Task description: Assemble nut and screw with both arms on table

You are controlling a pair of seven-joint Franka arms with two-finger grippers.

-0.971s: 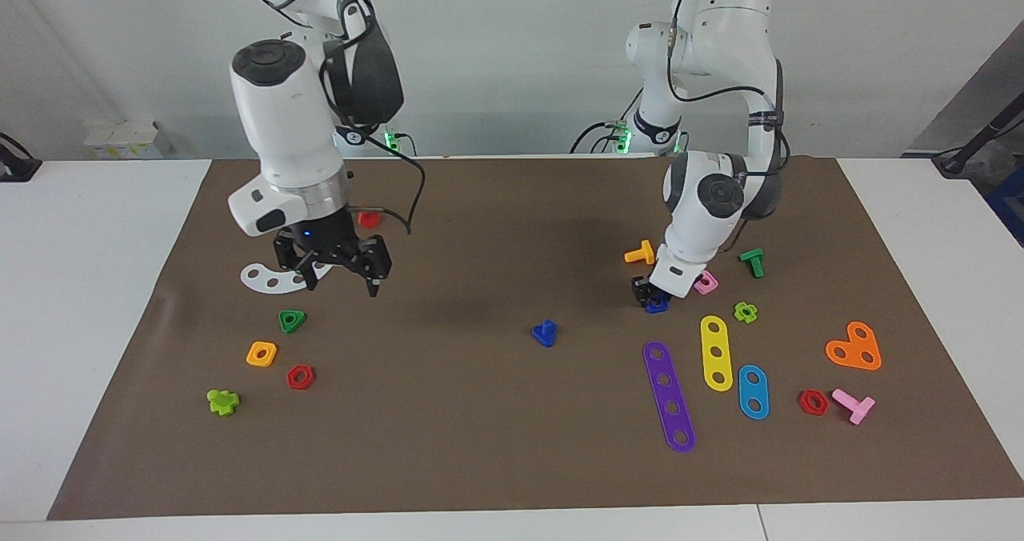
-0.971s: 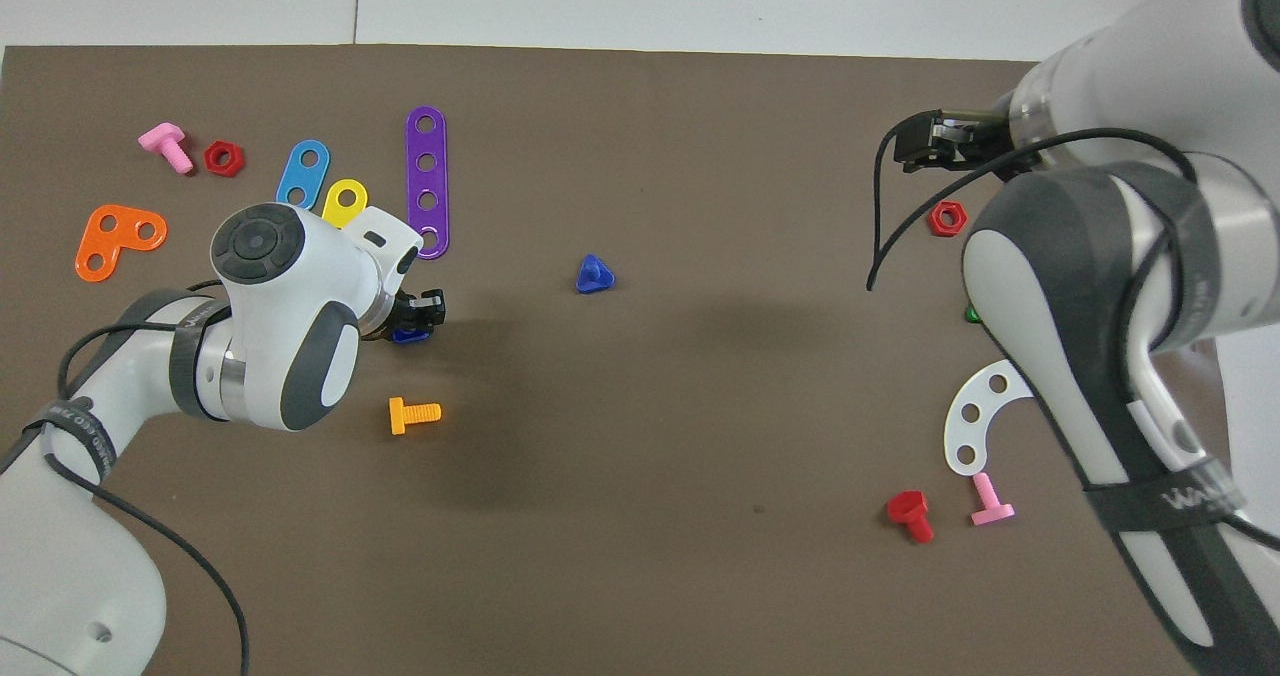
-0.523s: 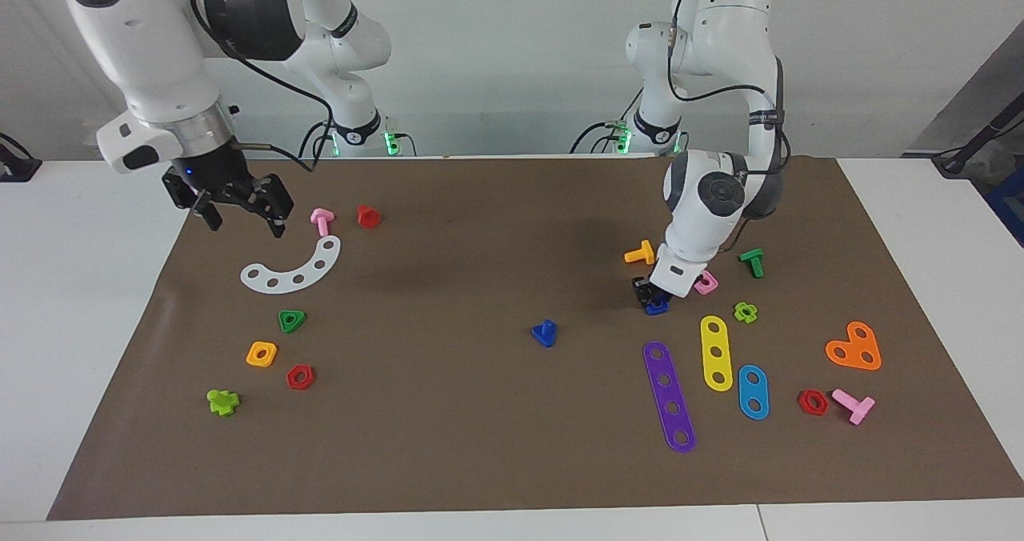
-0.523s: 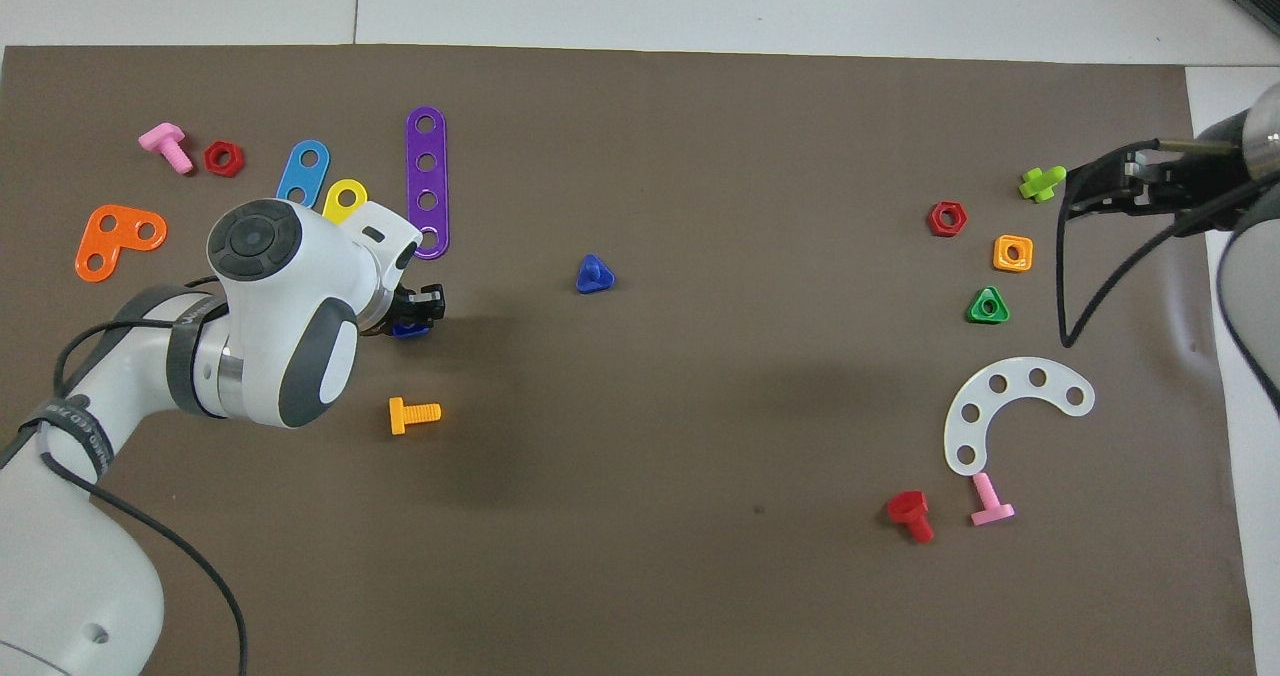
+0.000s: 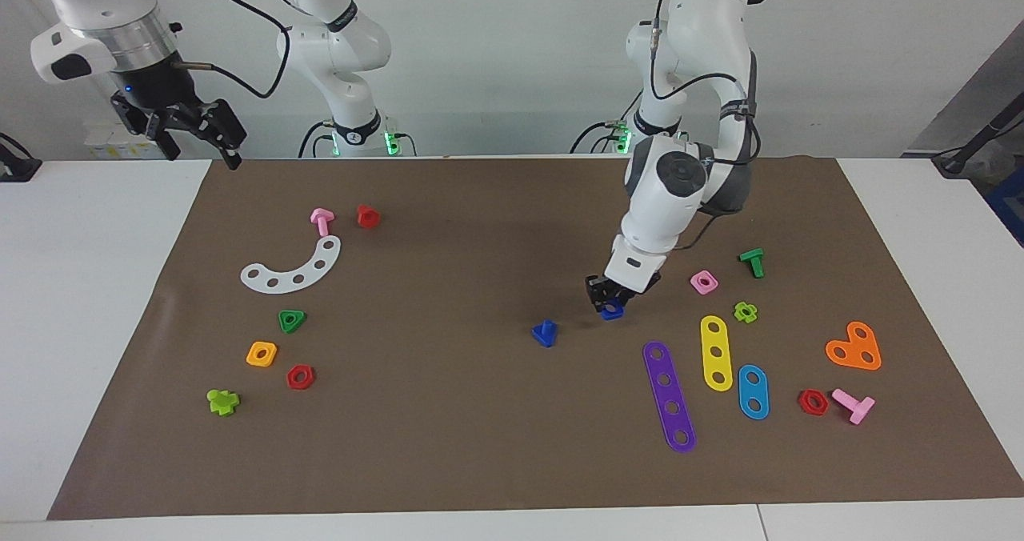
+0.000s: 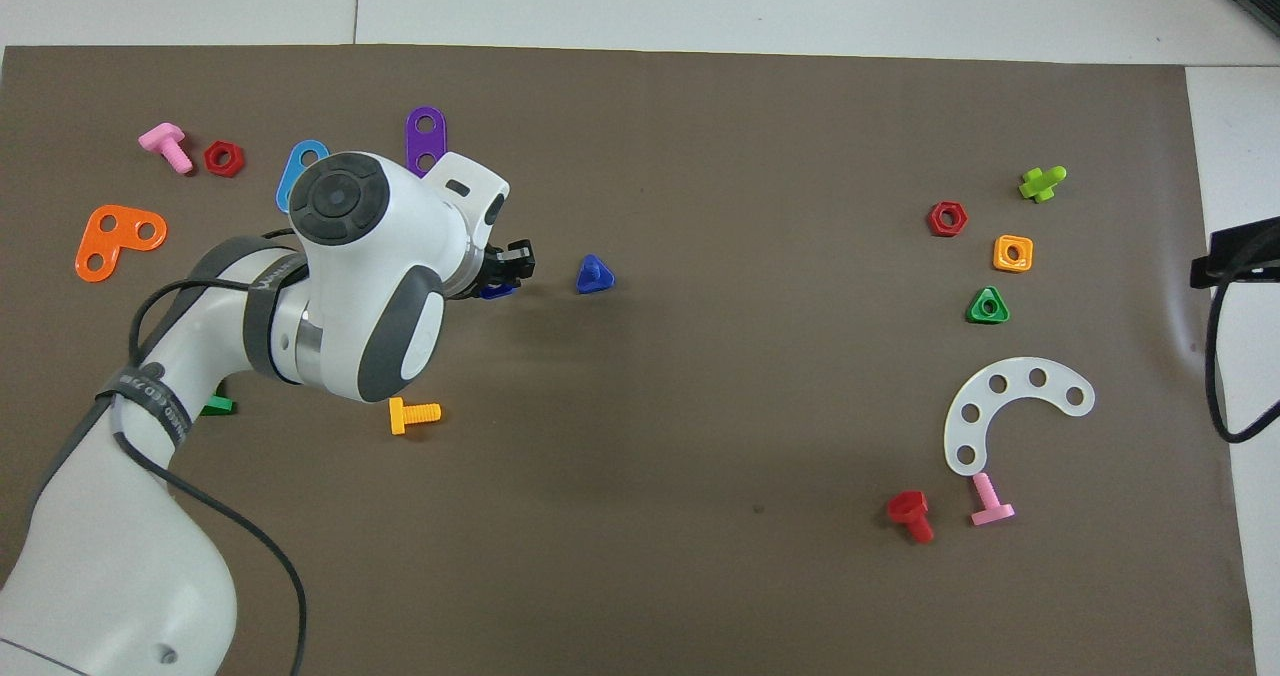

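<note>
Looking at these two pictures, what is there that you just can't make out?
- Nut: mostly covered by the shut left gripper holding it; its hole is hidden in the overhead view.
- Yellow bar: hidden in the overhead view by the left arm.
- Right gripper: cut off by the overhead view's edge.
- Green bolt: mostly under the left arm overhead.

A brown mat (image 5: 480, 445) is covering the white table (image 5: 80, 325). A dark-blue screw (image 5: 545, 333) is showing beside a purple strip (image 5: 669, 397), a yellow strip (image 5: 716, 352), an orange heart plate (image 5: 854, 346) and a pink square nut (image 5: 704, 282).
</note>
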